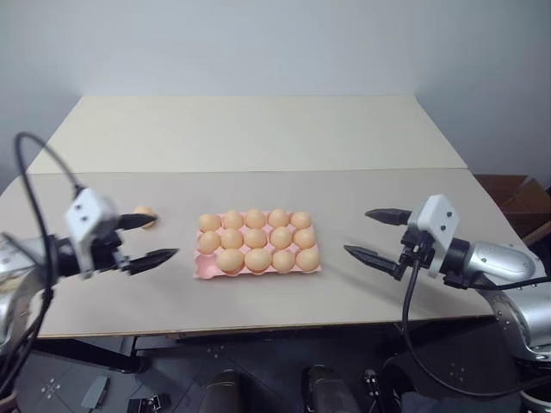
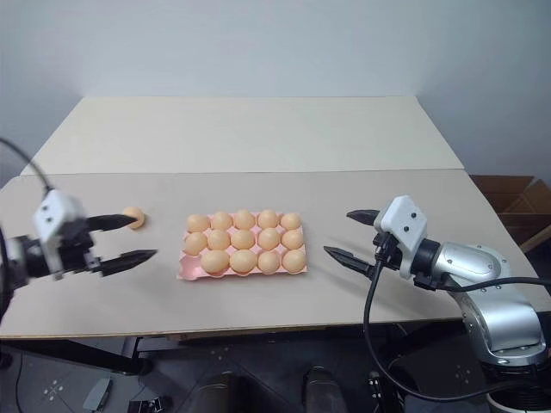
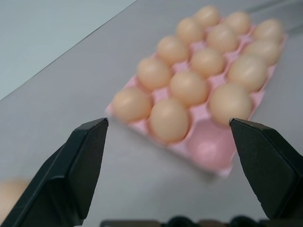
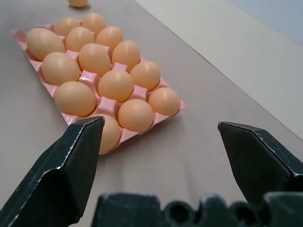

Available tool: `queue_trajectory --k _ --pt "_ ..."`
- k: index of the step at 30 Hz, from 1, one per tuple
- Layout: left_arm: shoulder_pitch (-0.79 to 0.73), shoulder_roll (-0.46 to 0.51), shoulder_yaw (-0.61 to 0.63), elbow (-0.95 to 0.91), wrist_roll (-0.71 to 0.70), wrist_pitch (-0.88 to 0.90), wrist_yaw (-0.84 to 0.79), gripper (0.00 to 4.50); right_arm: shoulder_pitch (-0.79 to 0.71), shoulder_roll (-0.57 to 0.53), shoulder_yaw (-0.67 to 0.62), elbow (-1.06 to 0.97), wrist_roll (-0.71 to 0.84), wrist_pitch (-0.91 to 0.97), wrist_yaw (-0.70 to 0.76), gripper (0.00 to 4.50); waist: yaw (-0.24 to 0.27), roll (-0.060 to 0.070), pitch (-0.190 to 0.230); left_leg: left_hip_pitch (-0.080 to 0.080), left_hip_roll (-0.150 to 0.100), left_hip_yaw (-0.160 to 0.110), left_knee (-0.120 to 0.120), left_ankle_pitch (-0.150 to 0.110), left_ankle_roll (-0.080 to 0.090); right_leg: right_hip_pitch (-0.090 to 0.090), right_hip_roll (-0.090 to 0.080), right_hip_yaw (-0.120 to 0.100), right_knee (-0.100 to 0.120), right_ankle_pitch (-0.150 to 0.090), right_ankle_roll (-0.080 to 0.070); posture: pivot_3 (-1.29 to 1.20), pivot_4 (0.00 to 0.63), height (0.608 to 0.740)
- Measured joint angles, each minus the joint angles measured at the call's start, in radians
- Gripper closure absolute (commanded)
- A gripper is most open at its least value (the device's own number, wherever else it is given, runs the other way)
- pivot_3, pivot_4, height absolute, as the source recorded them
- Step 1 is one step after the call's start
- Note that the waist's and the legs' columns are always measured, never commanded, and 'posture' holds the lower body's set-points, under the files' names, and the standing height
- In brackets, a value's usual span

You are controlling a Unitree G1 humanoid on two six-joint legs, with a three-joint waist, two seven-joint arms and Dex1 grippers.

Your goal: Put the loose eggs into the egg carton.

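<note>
- Left gripper, lower left of the head view: two black wedge-shaped fingers spread wide, holding nothing, above the table.
- One loose egg, pale orange, smooth oval, on the table just behind the upper finger, left of the carton.
- Egg carton, centre of the frame: flat pink moulded tray, 3 rows of 5 round cups, no lid.
- Count: 14 eggs seated; one cup empty, at the carton's near left corner.
- Table: two matte beige boards, a seam running across behind the carton.
- Right gripper, lower right: two black fingers spread wide, empty, right of the carton and apart from it.
</note>
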Motion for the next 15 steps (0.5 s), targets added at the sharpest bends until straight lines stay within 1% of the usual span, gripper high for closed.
queue_trajectory --k 3,5,8,10,12,14,15 --pt "0.115 -0.001 0.126 0.005 0.015 -0.012 0.004 0.04 -0.008 -0.005 0.008 0.012 0.000 -0.003 0.022 0.00 0.002 0.000 0.000 0.001 0.001 0.000 0.000 0.000 0.000 0.000 0.000 0.000 0.000 0.000 0.000 0.00 0.150 0.740" --pt "0.171 -0.018 0.199 -0.021 0.013 -0.003 0.021 0.04 -0.013 -0.008 0.010 0.017 0.000 -0.004 0.032 0.00 0.007 0.000 0.000 0.001 0.000 0.000 0.000 0.000 0.000 0.001 -0.001 -0.001 0.000 0.000 0.000 0.00 0.150 0.740" --pt "0.273 -0.090 0.276 -0.124 -0.015 0.054 0.071 0.04 -0.022 -0.012 0.011 0.019 0.000 -0.005 0.041 0.00 0.009 0.000 0.000 0.000 0.000 -0.001 0.000 0.000 0.000 0.000 -0.002 0.000 -0.001 0.000 0.000 0.00 0.150 0.740" --pt "0.325 -0.147 0.286 -0.194 -0.033 0.094 0.106 0.04 -0.023 -0.014 0.011 0.020 0.000 -0.005 0.047 0.00 0.011 0.000 0.000 0.000 0.000 -0.001 0.000 0.000 0.000 0.001 -0.002 0.000 0.000 0.000 0.000 0.00 0.150 0.740" --pt "0.336 -0.169 0.287 -0.228 -0.051 0.124 0.145 0.04 -0.023 -0.014 0.011 0.020 0.001 -0.005 0.052 0.00 0.015 -0.001 0.000 0.001 0.000 -0.001 0.000 0.000 0.000 0.001 -0.001 -0.001 0.000 0.000 0.000 0.00 0.150 0.740" --pt "0.310 -0.173 0.283 -0.247 -0.055 0.166 0.209 0.04 -0.025 -0.014 0.011 0.021 0.001 -0.005 0.056 0.00 0.020 0.000 0.000 0.002 0.000 -0.001 0.000 0.000 -0.001 0.001 -0.001 -0.001 0.001 0.000 -0.001 0.00 0.150 0.740" --pt "0.272 -0.174 0.274 -0.249 -0.058 0.201 0.257 0.04 -0.029 -0.014 0.011 0.024 0.001 -0.005 0.058 0.00 0.023 0.000 0.000 0.002 0.000 -0.001 0.000 0.001 -0.001 0.002 -0.001 -0.001 0.001 0.000 -0.001 0.00 0.150 0.740"
